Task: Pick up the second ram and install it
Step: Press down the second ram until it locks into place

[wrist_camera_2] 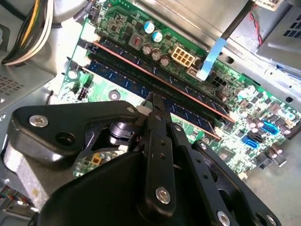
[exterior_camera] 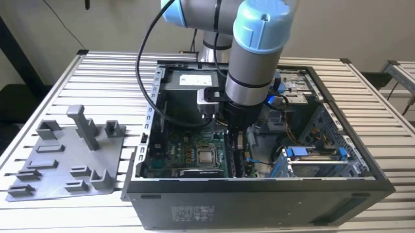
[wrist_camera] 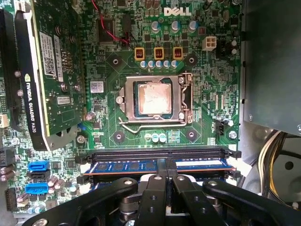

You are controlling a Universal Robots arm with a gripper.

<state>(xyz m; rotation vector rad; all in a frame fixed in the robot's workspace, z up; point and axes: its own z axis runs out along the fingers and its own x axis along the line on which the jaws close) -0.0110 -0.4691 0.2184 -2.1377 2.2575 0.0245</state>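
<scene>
**One arm deep in the PC, fingers squeezed shut on top of the ram**

One arm is all I've got, and it reaches straight down into the open PC case (exterior_camera: 259,194). The case sits on the slatted metal table (exterior_camera: 104,73).

Gripper (exterior_camera: 234,133) hangs low over the green board (exterior_camera: 188,150), just beside the shiny square chip (exterior_camera: 207,156).

In both wrist views the gripper (wrist_camera: 165,162) (wrist_camera_2: 153,100) has its two black fingers (wrist_camera: 157,188) pushed tight together, w/ no gap I can see. The tips sit right at the top edge of the second ram (wrist_camera: 127,165) (wrist_camera_2: 183,110), about mid-way along it. Tips look like they touch it, but I can't tell if they pinch it.

The ram stands on its edge in a slot on the board, w/ blue along its side and a thin orange line below. It lies level, not tilted. A long black slot (wrist_camera: 155,153) runs just beside it, between the ram and the chip socket (wrist_camera: 155,99).

A big card (wrist_camera: 51,70) stands on edge, well apart from the ram.

In the exterior view, the grey holder tray (exterior_camera: 65,160) lies on the table near the case, at the exterior view's left. Its blocks and tall post (exterior_camera: 84,126) stand upright.
</scene>
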